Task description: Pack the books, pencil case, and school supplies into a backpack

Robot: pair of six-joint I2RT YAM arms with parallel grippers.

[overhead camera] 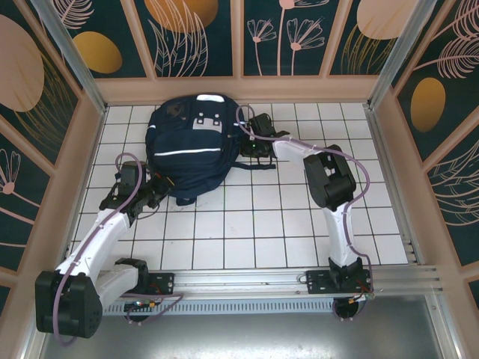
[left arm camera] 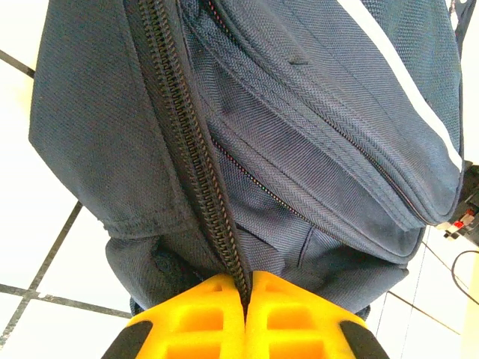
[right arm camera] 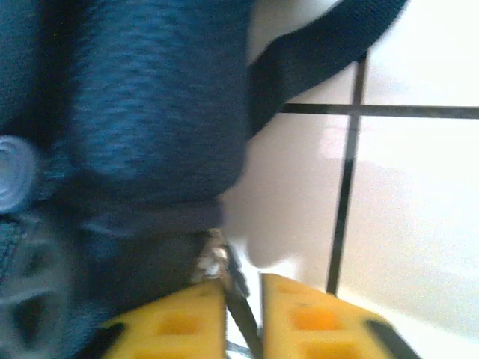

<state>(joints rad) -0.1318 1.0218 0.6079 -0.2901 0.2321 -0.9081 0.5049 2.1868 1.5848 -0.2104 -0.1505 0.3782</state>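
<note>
On either side of the backpack [overhead camera: 188, 146], the left gripper [left arm camera: 245, 283] clamps its closed zip [left arm camera: 196, 179] at the near-left corner, the right gripper [right arm camera: 243, 288] stands barely parted around a dark strip [right arm camera: 241, 314], hold unclear; packing looks nearly done.

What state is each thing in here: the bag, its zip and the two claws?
backpack, lying on the table.
main zipper, closed along the stretch in view.
left gripper, shut on the backpack's zipper seam.
right gripper, fingers nearly together with a dark strip between; grip unclear.
</note>
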